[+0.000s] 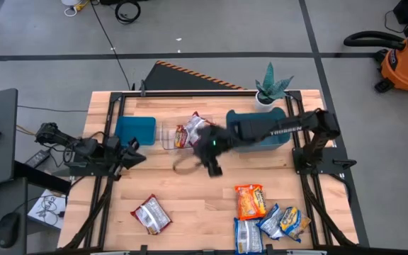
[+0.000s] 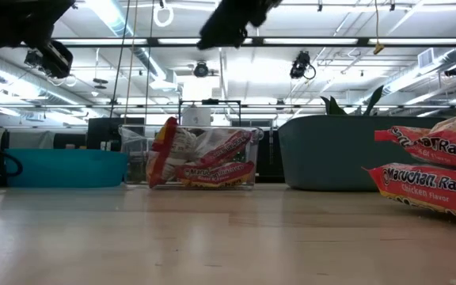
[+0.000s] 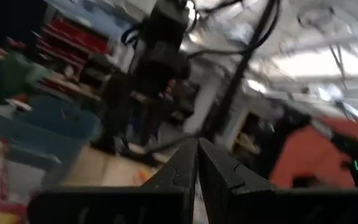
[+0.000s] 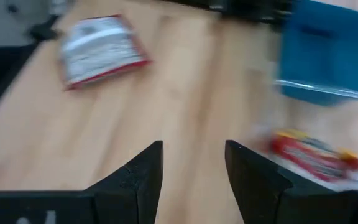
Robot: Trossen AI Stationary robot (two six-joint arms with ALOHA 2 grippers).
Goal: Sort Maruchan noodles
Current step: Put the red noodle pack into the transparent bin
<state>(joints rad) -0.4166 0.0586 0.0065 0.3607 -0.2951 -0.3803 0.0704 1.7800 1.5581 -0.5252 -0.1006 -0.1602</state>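
Red-and-silver Maruchan noodle packets (image 1: 192, 130) lie piled in a clear tub (image 1: 168, 136) at the table's far middle. One more red-and-silver packet (image 1: 151, 214) lies flat near the front left. An orange packet (image 1: 250, 201) and blue-and-yellow packets (image 1: 271, 225) lie flat at the front right. My right gripper (image 1: 213, 168) hangs open and empty above the table's middle, just in front of the tub, with bare wood between its fingers (image 4: 193, 146). My left gripper (image 1: 137, 157) waits shut at the left side (image 3: 197, 163).
A flat blue bin (image 1: 134, 130) stands left of the tub, and a deeper teal bin (image 1: 259, 127) right of it under my right arm. A potted plant (image 1: 271, 86) stands at the far right corner. Bare wood stretches across the table's middle and front.
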